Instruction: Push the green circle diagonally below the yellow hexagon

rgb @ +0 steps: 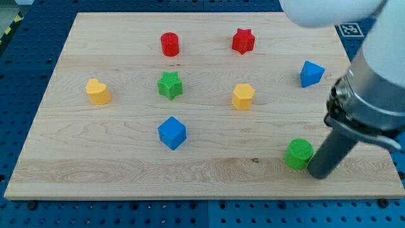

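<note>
The green circle (299, 154) sits near the view's bottom right on the wooden board (114, 168). The yellow hexagon (243, 97) stands up and to the left of it, around the board's middle right. My tip (318, 175) is at the lower end of the dark rod, touching or almost touching the green circle's right lower side.
A red cylinder (169, 44) and a red star (243, 40) stand near the top. A green star (170, 85), a yellow heart (98, 92), a blue cube (171, 132) and a blue block (311, 73) are spread over the board. The arm's body fills the right edge.
</note>
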`<state>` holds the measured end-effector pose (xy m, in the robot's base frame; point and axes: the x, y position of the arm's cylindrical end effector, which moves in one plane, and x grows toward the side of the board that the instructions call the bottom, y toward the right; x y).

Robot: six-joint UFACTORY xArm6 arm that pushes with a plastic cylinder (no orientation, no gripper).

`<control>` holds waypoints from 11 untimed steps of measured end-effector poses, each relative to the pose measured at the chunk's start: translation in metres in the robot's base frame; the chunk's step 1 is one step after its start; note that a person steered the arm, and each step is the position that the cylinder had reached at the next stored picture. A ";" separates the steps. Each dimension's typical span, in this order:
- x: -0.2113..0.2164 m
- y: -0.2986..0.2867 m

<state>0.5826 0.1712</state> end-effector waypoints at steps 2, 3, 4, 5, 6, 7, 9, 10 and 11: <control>-0.008 -0.005; 0.017 -0.022; 0.009 -0.028; -0.026 -0.026; -0.026 -0.026; -0.009 -0.027; -0.009 -0.031; -0.017 -0.055; -0.054 -0.063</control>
